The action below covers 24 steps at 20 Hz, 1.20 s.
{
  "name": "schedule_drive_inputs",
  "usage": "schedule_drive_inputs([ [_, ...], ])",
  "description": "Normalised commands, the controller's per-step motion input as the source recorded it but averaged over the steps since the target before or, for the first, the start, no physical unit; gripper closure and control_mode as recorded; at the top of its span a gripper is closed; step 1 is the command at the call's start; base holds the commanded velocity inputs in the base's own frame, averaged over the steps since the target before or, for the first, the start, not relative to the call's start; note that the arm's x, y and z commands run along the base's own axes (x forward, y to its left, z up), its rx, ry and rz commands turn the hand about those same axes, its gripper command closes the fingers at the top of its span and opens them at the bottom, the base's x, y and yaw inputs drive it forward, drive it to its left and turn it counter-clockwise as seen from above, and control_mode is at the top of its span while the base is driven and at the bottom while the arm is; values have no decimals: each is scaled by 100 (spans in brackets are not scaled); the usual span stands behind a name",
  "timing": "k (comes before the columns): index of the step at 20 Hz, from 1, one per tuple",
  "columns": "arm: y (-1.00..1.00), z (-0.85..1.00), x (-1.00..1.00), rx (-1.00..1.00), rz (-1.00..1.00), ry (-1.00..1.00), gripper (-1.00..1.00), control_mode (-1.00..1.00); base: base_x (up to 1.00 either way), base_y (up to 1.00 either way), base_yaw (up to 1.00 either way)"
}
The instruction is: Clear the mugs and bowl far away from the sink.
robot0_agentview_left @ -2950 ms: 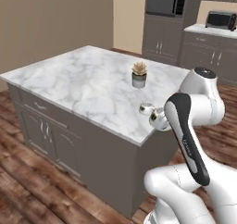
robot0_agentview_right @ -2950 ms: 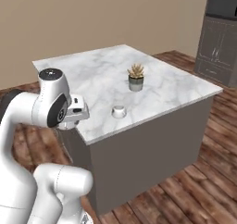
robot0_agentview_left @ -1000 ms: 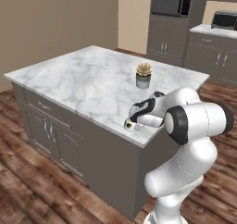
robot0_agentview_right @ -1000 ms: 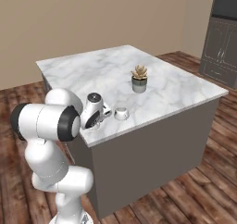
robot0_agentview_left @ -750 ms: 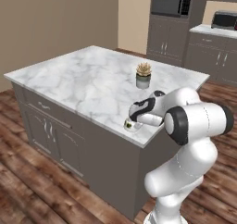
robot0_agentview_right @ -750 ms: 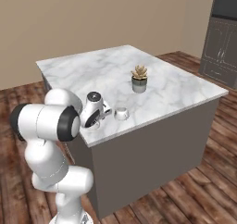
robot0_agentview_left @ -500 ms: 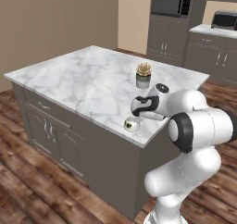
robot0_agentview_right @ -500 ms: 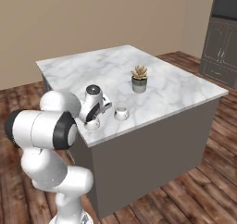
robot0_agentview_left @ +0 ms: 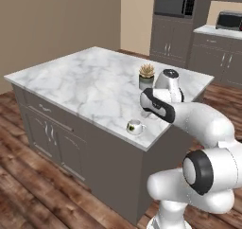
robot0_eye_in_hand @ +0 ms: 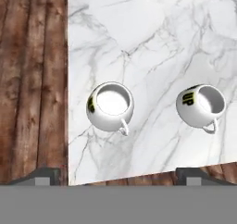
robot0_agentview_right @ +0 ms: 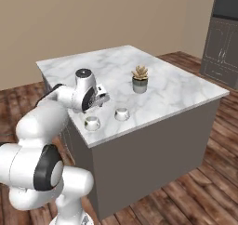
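While our gripper [robot0_eye_in_hand: 115, 172] hangs wide open and empty, two glossy round mugs [robot0_eye_in_hand: 110, 107] [robot0_eye_in_hand: 200, 105] sit below. We see veined marble counter [robot0_eye_in_hand: 152, 42] beneath them.

Light is even and soft throughout, bright enough to read every surface, with no single visible source. The marble table [robot0_agentview_left: 90, 83] shows a mild sheen and no harsh glare. Shadows are faint: each mug [robot0_eye_in_hand: 110, 106] casts only a pale smudge beside it in the hand view. Both base views look slightly soft and coarse; far cabinets blur a little. Edges show no obvious bending.
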Motion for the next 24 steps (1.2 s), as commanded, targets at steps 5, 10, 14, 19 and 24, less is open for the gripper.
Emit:
schedule_drive_inputs([
  [5, 0, 33, -77, 1, -29, 6, -100, -100, 0, 0, 0],
  [10, -4, 10, -79, 7, -21, 0, -100, -100, 0, 0, 0],
  [14, -2, 0, -63, 4, -12, 0, -100, -100, 0, 0, 0],
  [19, -2, 0, -36, 4, -1, -1, -100, -100, 0, 0, 0],
  [24, 0, 0, 0, 0, 0, 0, -100, 100, -60, 0, -15],
])
